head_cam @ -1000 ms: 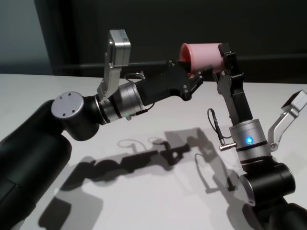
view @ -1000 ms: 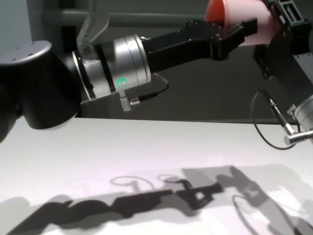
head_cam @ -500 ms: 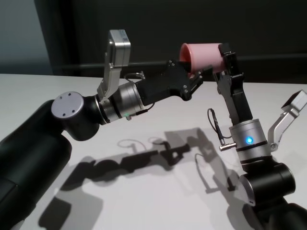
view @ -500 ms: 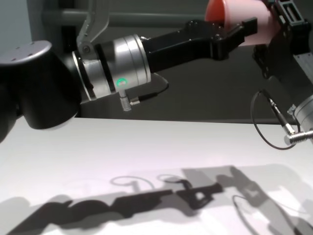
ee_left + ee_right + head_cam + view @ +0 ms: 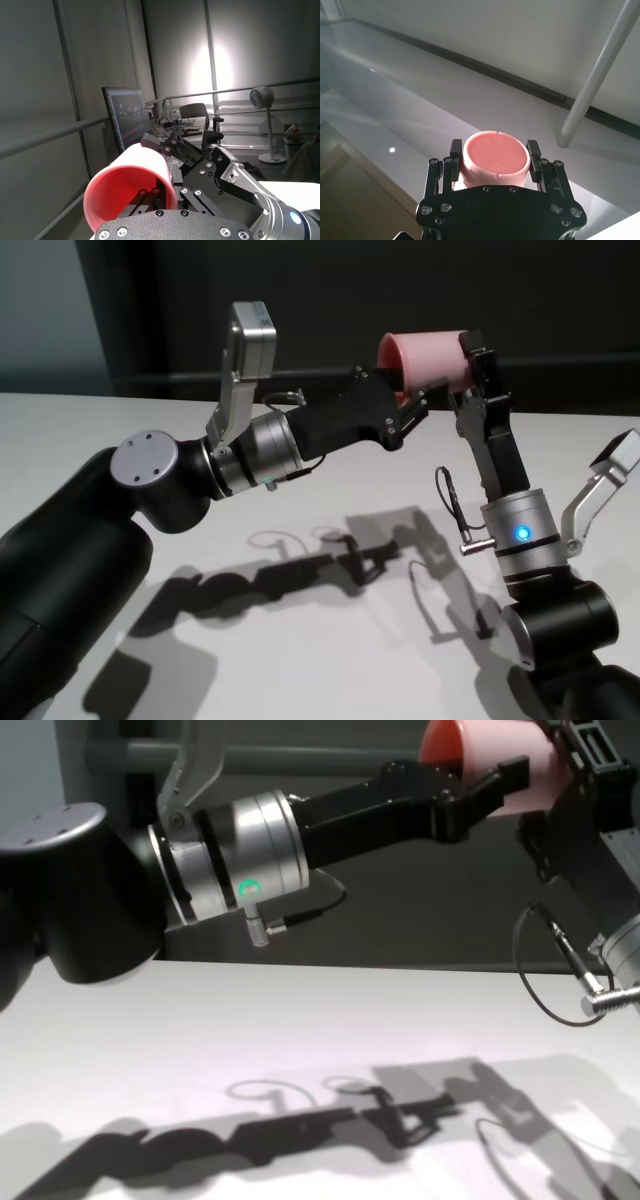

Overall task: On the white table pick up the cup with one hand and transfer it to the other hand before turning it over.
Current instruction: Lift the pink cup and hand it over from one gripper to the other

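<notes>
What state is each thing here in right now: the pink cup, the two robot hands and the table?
cup: held in the air above the table, lying sideways, mouth toward the left arm.
right hand: shut on the cup's base end.
left hand: at the cup's mouth end; whether it grips cannot be told.
white table: carries only the arms' shadows.

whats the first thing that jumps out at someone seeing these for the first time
The salmon-pink cup stands out first: it lies on its side in mid-air, well above the white table, with both black grippers meeting on it. The right gripper grips its closed base end on two sides, while the left gripper sits at the open rim end. Next come the hard dark shadows of both arms on the table.
</notes>
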Robot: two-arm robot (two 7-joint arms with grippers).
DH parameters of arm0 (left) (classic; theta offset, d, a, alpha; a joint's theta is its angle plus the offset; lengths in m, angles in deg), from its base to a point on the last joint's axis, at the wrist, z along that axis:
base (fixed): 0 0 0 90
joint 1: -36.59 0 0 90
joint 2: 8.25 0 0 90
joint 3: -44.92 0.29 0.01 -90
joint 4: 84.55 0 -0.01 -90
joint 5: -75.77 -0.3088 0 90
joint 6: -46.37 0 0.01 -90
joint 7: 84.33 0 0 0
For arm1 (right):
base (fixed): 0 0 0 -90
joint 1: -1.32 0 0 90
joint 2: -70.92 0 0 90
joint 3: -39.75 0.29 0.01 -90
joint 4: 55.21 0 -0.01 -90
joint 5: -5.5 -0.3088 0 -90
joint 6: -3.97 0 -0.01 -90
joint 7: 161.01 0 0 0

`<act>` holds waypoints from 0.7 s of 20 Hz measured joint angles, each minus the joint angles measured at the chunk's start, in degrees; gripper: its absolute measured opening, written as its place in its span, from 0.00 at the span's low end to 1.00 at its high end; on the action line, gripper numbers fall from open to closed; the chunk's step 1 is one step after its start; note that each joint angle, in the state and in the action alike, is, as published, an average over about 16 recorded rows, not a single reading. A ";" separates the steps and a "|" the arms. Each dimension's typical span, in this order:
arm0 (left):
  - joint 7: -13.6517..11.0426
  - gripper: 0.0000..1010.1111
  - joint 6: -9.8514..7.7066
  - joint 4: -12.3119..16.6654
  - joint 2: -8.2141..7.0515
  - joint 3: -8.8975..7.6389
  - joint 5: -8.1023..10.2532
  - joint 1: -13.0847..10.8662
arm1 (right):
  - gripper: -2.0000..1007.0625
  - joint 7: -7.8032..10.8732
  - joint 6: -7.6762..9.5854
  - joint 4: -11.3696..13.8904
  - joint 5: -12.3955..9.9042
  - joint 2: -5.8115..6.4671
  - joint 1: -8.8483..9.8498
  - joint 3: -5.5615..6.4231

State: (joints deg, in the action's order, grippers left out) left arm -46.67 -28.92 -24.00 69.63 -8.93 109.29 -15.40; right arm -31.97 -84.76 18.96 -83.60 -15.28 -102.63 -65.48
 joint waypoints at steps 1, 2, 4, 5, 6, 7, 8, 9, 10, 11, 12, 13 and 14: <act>-0.01 0.13 0.00 0.01 0.00 0.00 0.00 0.00 | 0.75 -0.01 0.00 0.00 0.00 0.00 0.00 0.00; -0.01 0.16 0.01 0.01 0.00 0.00 0.00 0.00 | 0.75 -0.03 0.00 0.00 0.00 0.00 0.00 0.00; -0.03 0.20 0.01 0.03 0.01 0.00 0.00 0.00 | 0.75 -0.05 0.01 -0.01 0.00 0.00 0.00 0.00; -0.04 0.23 0.02 0.03 0.01 0.00 0.00 0.00 | 0.75 -0.06 0.01 -0.01 0.01 0.00 0.00 0.00; -0.04 0.26 0.02 0.04 0.01 0.00 0.00 0.00 | 0.75 -0.08 0.01 -0.01 0.01 0.00 0.00 0.00; -0.05 0.29 0.02 0.05 0.01 0.00 0.01 0.00 | 0.75 -0.09 0.01 -0.01 0.01 0.00 0.00 0.00; -0.06 0.33 0.03 0.05 0.01 0.00 0.01 0.00 | 0.75 -0.10 0.01 -0.01 0.01 0.00 0.00 0.00; -0.08 0.36 0.06 0.05 0.01 0.00 0.02 0.00 | 0.75 -0.10 0.01 -0.02 0.01 0.00 0.00 0.00; -0.11 0.40 0.09 0.05 0.01 0.00 0.03 0.00 | 0.75 -0.11 0.01 -0.02 0.01 0.00 0.00 0.00; -0.15 0.43 0.14 0.05 0.01 0.00 0.04 0.00 | 0.75 -0.11 0.01 -0.02 0.01 0.00 0.01 0.00; -0.20 0.47 0.19 0.03 0.01 0.00 0.06 0.00 | 0.75 -0.11 0.01 -0.02 0.01 0.00 0.01 0.00; -0.26 0.51 0.25 0.02 0.01 0.00 0.09 0.00 | 0.75 -0.11 0.01 -0.02 0.02 0.00 0.01 0.00; -0.31 0.54 0.31 0.00 0.01 0.00 0.12 -0.01 | 0.75 -0.10 0.01 -0.02 0.02 0.00 0.01 0.00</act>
State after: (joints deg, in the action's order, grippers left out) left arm -46.99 -28.62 -24.00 69.63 -8.92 109.41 -15.41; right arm -32.07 -84.75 18.94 -83.59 -15.28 -102.62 -65.48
